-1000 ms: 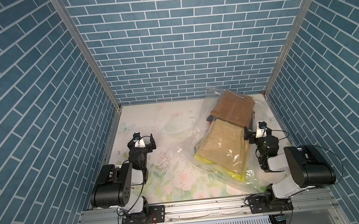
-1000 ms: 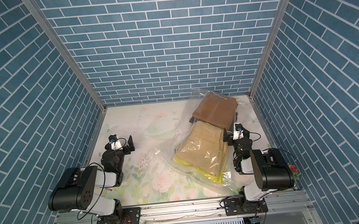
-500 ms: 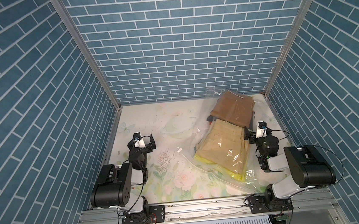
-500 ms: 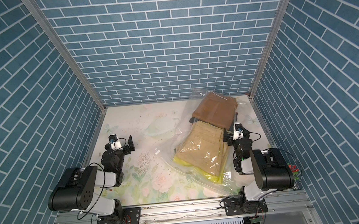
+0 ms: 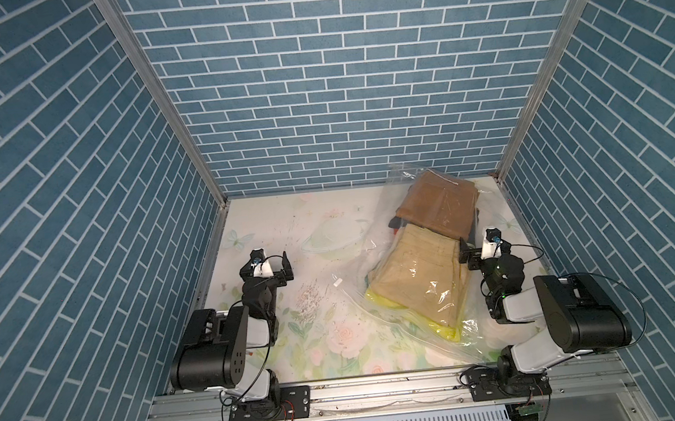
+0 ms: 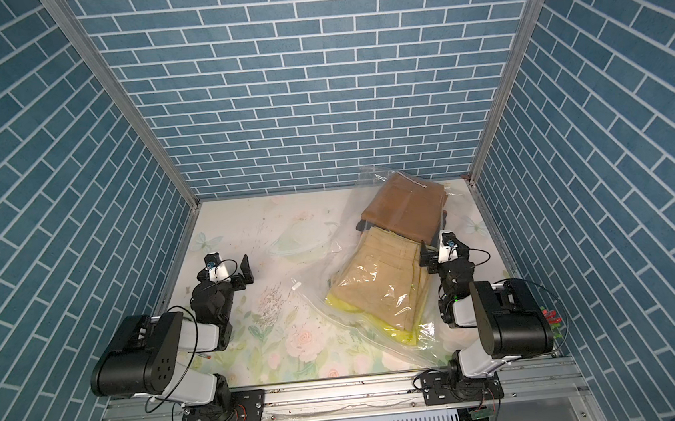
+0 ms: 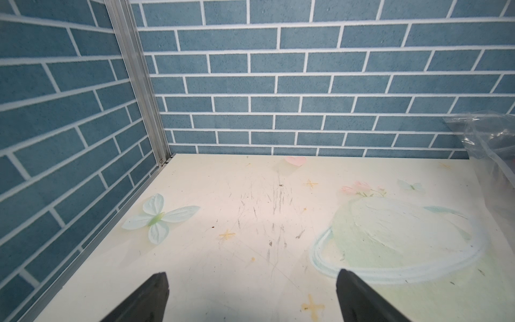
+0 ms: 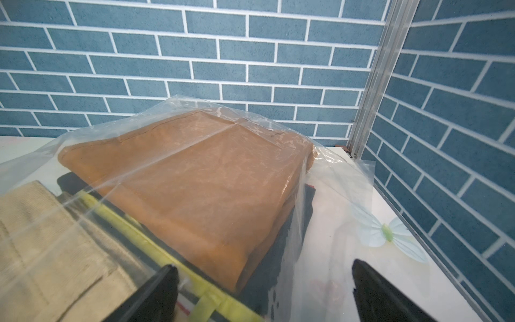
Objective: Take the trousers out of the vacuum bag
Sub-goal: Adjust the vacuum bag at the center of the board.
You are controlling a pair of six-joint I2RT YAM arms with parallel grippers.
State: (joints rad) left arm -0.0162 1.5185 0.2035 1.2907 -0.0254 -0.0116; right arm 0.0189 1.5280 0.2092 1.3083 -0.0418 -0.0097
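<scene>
Floral table (image 5: 329, 229), blue brick walls. Vacuum bag (image 5: 372, 250) lies at robot's right, trousers (image 5: 417, 283) stacked inside. Left gripper (image 7: 250, 273) spread wide, empty, well apart. Right gripper (image 8: 263, 264) spread wide, empty, just beside bag. 0 pairs out; whole job left.

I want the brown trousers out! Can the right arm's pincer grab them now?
Probably not the cloth itself. The brown trousers lie inside the see-through vacuum bag, so plastic covers them. The right pincer stands open right beside the bag, so it could likely touch the plastic only.
</scene>
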